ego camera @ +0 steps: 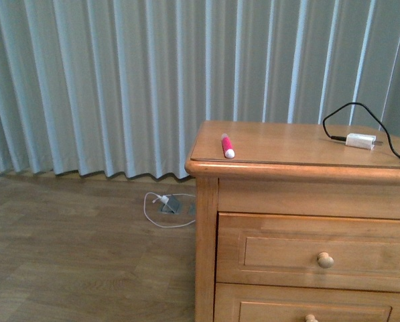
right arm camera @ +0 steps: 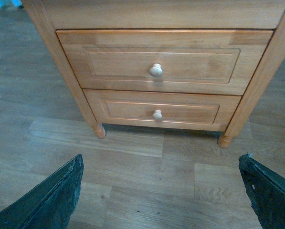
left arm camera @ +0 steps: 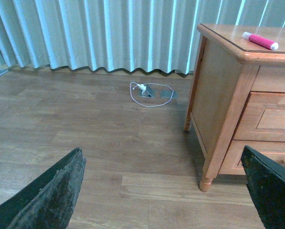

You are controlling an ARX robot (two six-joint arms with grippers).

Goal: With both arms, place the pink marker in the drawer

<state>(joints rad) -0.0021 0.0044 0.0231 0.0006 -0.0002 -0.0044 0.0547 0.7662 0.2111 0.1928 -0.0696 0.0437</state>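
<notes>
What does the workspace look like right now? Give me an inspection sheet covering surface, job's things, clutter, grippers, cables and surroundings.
Surface: nightstand top, glossy wood, mostly bare.
Job's things: pink marker lies flat near the top's front left corner; upper drawer shut, its knob free.
Clutter: white charger plug on the top, toward the right rear.
Grippers: left gripper open and empty, above the floor beside the nightstand; right gripper open and empty, facing the drawer fronts.
Cables: black cable loops up from the plug; white cable coiled on the floor.
Surroundings: grey curtain, wooden floor, lower drawer shut.
</notes>
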